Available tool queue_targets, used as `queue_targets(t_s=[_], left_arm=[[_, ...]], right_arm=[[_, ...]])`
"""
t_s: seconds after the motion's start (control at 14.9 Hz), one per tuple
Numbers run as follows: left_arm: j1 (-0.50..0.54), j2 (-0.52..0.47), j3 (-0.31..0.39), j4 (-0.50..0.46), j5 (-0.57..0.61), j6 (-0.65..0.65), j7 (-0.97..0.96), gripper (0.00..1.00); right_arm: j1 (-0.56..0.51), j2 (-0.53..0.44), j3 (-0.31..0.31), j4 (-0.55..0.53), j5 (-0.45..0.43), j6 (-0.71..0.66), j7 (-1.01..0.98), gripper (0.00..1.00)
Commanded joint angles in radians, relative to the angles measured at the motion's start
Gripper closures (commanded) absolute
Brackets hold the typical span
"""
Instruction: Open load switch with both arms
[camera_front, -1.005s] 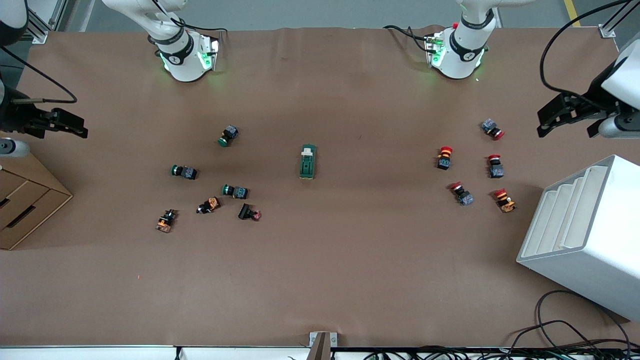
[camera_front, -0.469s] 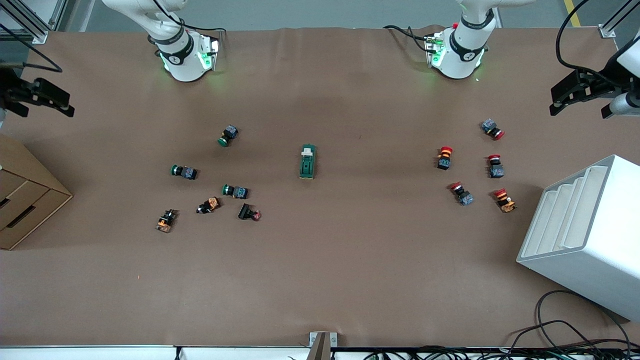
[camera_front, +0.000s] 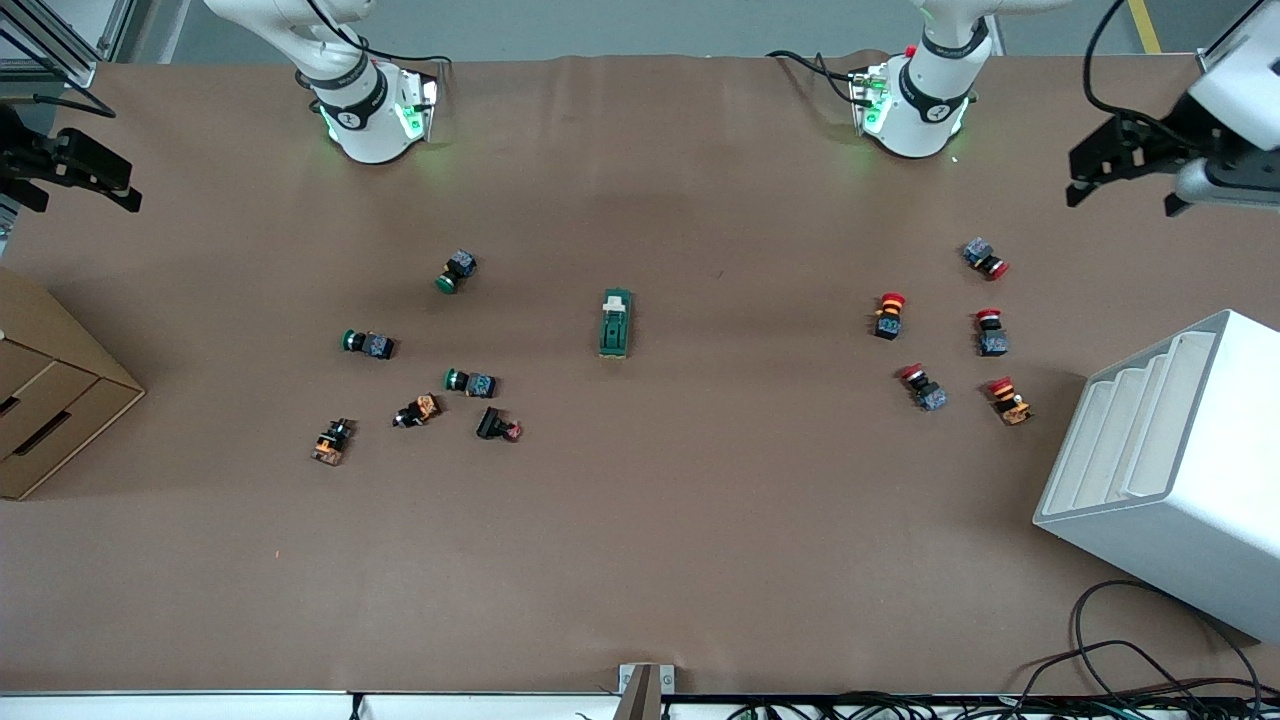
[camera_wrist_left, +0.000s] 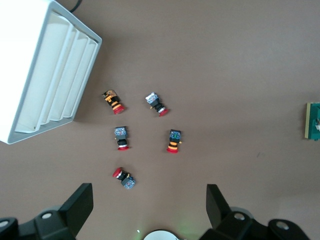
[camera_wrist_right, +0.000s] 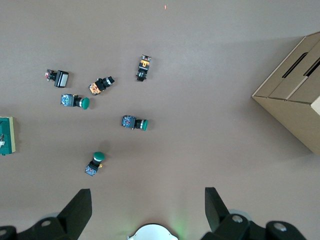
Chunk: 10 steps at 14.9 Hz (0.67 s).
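Note:
The load switch (camera_front: 615, 323), a dark green block with a cream tab at the end toward the bases, lies flat at the middle of the table. Only its edge shows in the left wrist view (camera_wrist_left: 314, 121) and in the right wrist view (camera_wrist_right: 6, 135). My left gripper (camera_front: 1118, 190) hangs open high over the left arm's end of the table, with nothing between its fingers (camera_wrist_left: 148, 197). My right gripper (camera_front: 85, 203) hangs open high over the right arm's end, also empty (camera_wrist_right: 147, 197). Both are far from the switch.
Several red push-buttons (camera_front: 890, 315) lie toward the left arm's end, beside a white stepped bin (camera_front: 1160, 470). Green, orange and black push-buttons (camera_front: 470, 383) lie scattered toward the right arm's end, where a cardboard box (camera_front: 50, 400) stands. Cables (camera_front: 1130, 660) trail along the front edge.
Both grippers have drifted toward the bases' side of the table, staying open and high. The load switch and the push-buttons have not moved.

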Motion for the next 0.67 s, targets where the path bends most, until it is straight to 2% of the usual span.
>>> queue_targets(t_s=[0.0,0.34,0.6], left_arm=[[0.016,-0.051,-0.011,-0.055,-0.012,0.025,0.002,0.0],[0.047,-0.007,0.001,0.009,-0.028,0.024,0.016,0.0],[0.052,-0.005,0.001,0.008,-0.02,0.022,0.011,0.0]], right_arm=[[-0.003,-0.022,0.001,-0.023,-0.012,0.0,-0.011,0.0],[0.003,-0.02,0.006,-0.023,0.0,0.01,-0.009,0.0],[-0.001,-0.02,0.001,-0.023,0.037,0.013,-0.009,0.0]])
